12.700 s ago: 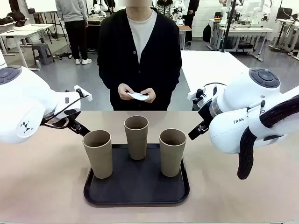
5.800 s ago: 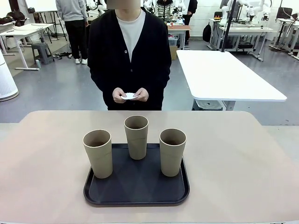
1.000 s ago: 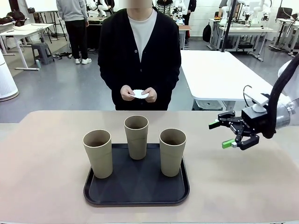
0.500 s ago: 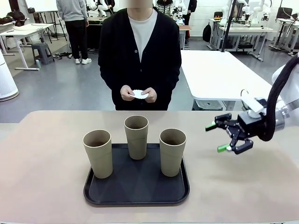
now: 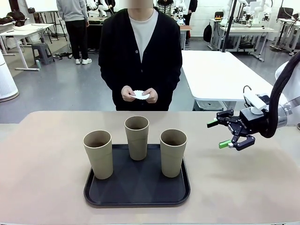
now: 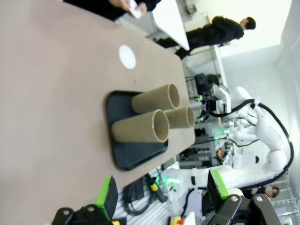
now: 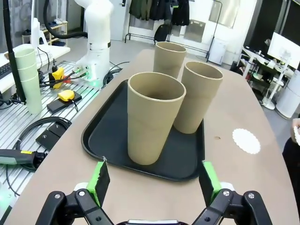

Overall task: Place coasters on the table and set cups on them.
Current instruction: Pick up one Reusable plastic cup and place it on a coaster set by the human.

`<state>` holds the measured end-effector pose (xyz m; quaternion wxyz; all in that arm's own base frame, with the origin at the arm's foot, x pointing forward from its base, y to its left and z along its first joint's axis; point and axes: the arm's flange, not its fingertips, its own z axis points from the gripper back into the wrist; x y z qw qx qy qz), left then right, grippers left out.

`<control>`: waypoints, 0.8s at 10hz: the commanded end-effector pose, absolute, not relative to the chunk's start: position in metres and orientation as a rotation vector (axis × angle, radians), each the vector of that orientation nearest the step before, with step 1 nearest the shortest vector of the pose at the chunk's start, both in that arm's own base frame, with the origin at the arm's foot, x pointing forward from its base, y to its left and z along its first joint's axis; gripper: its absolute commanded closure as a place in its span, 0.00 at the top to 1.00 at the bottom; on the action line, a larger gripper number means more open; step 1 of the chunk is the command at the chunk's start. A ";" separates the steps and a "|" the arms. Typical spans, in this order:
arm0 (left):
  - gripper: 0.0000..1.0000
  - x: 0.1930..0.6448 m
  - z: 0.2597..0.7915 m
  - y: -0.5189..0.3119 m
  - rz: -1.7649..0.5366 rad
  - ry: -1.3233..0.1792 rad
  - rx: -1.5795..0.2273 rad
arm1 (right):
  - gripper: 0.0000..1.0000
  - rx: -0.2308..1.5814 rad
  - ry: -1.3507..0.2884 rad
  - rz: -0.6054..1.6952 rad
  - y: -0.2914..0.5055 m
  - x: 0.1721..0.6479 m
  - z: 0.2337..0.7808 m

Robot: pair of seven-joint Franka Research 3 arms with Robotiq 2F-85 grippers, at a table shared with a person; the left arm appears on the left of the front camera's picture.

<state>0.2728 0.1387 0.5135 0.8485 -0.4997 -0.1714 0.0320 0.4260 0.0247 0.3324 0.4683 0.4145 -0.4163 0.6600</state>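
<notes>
Three cups (image 5: 99, 154) are stood on a black tray (image 5: 136, 183) at the robot-side edge of the desk (image 5: 42, 197), one coaster (image 7: 246, 140) laid beyond. The left tool (image 6: 163, 188) and right tool (image 5: 219, 134) are released, empty.

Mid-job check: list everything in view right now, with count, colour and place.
Tall tapered tan cups: three, tan-brown, upright on the tray.
Black rounded-square tray: one, black, on the tabletop's near middle.
Round white lacy paper doily: one, white, flat on the tabletop between tray and person.
White doilies: count unclear, white, held in the person's hands.
Large beige tabletop: one, beige.
White rectangular table: one, white, behind, to the right.
Person: one, black cardigan, far side; hands together at the waist.
Right gripper: black, green pads, open, above the tabletop right of the tray.
Left gripper: black, green pads, open, empty.
</notes>
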 end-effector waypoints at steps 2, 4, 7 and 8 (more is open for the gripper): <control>1.00 0.273 0.514 0.140 0.050 -0.375 -1.064 | 1.00 1.017 -1.021 1.618 0.025 0.426 0.332; 1.00 0.273 0.514 0.140 0.050 -0.375 -1.064 | 1.00 1.009 -0.974 1.560 0.038 0.428 0.317; 1.00 0.273 0.514 0.140 0.050 -0.375 -1.064 | 1.00 1.028 -0.959 1.481 0.054 0.430 0.288; 1.00 0.273 0.514 0.140 0.050 -0.375 -1.064 | 1.00 1.017 -0.958 1.494 0.067 0.430 0.281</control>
